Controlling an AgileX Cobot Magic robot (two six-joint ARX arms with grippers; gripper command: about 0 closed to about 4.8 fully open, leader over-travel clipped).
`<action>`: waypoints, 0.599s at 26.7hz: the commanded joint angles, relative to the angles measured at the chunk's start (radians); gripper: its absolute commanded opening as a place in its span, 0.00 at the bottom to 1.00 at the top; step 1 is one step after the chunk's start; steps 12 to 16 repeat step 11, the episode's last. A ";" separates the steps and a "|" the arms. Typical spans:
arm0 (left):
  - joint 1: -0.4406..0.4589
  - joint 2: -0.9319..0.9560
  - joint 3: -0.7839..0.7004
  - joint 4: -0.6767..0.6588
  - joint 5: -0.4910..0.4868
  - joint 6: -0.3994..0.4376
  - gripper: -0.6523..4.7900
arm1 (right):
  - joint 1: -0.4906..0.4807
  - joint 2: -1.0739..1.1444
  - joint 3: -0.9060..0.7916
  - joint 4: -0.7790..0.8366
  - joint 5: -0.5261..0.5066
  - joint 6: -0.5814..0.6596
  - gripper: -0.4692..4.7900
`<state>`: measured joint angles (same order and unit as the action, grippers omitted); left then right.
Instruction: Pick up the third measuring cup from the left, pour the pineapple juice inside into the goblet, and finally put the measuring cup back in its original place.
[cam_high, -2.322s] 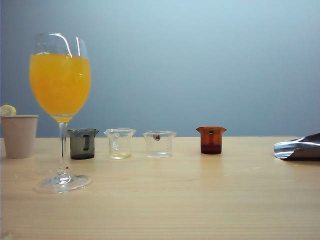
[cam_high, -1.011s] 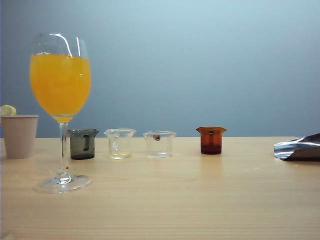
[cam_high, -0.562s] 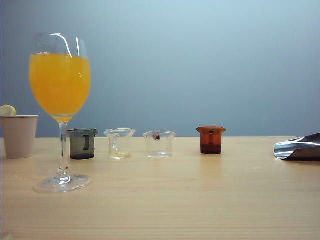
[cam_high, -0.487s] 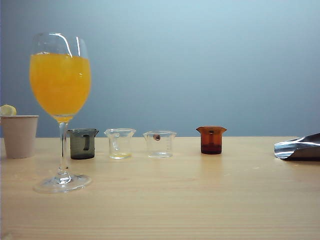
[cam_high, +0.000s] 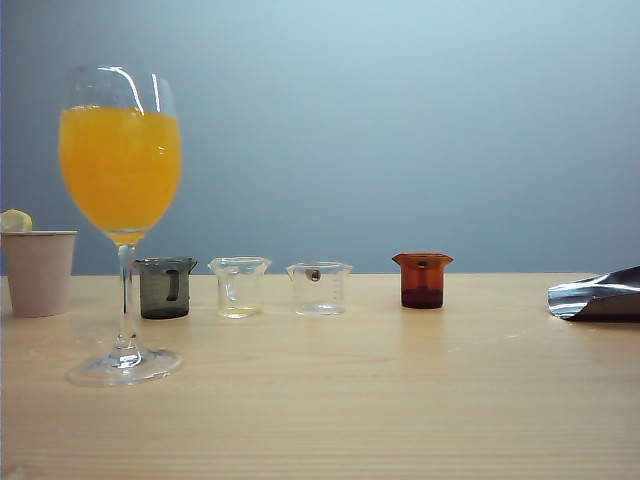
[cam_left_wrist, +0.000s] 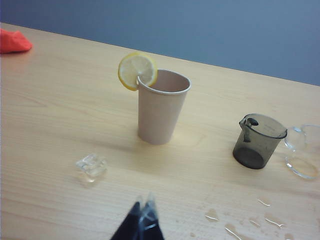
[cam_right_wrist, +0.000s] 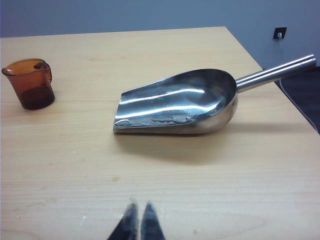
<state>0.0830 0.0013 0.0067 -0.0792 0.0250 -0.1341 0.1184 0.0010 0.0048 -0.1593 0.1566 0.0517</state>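
Near the counter's (cam_high: 400, 400) far edge stands the small clear dotted measuring cup (cam_high: 319, 288); left hand (cam_left_wrist: 142, 214) and right hand (cam_right_wrist: 138, 212) hover clenched, empty.

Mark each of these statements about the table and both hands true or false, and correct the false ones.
1. The goblet holds orange juice. True.
2. The third measuring cup lies tipped over. False: it stands upright in the row.
3. A lemon slice sits on the paper cup rim. True.
4. The right hand grips the metal scoop. False: it is shut, empty, apart from the scoop.
5. The left hand is open. False: it is shut.
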 joint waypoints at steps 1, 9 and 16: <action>0.002 0.000 0.002 0.006 -0.002 0.003 0.11 | 0.000 0.000 -0.004 0.048 -0.002 -0.063 0.13; 0.002 0.000 0.002 0.006 -0.002 0.003 0.11 | 0.000 0.000 -0.004 0.061 -0.022 -0.063 0.13; 0.002 0.000 0.002 0.006 -0.002 0.003 0.11 | 0.000 0.000 -0.004 0.057 -0.021 -0.063 0.13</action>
